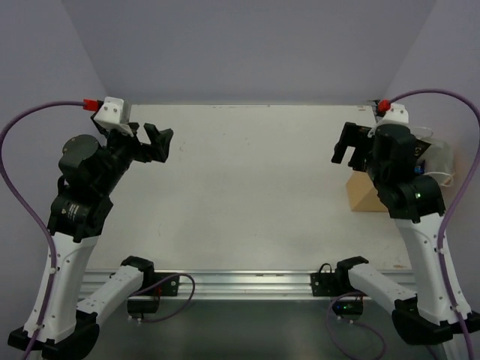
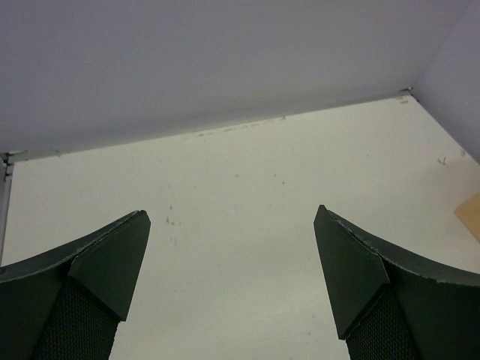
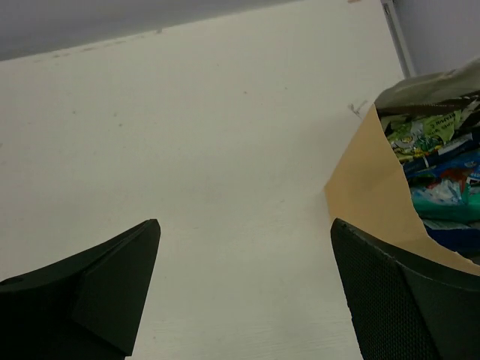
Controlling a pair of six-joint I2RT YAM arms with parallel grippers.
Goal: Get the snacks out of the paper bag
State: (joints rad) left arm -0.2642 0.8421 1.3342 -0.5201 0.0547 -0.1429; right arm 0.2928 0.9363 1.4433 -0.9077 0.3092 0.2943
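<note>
The tan paper bag (image 1: 366,195) stands upright at the table's right edge, mostly hidden behind my right arm. In the right wrist view its open mouth (image 3: 375,195) faces the camera, and the snacks (image 3: 439,169) show inside: shiny green-yellow, blue and teal packets. My right gripper (image 1: 342,145) (image 3: 246,222) hangs open just left of the bag, holding nothing. At the table's left side my left gripper (image 1: 162,142) (image 2: 232,211) is also open and empty above bare table, with a corner of the bag (image 2: 470,214) at the far right of its view.
The white table (image 1: 247,172) meets grey walls at the back and sides. A metal rail (image 1: 247,279) with both arm bases runs along the near edge. Clear plastic (image 1: 442,154) sits at the far right behind the bag.
</note>
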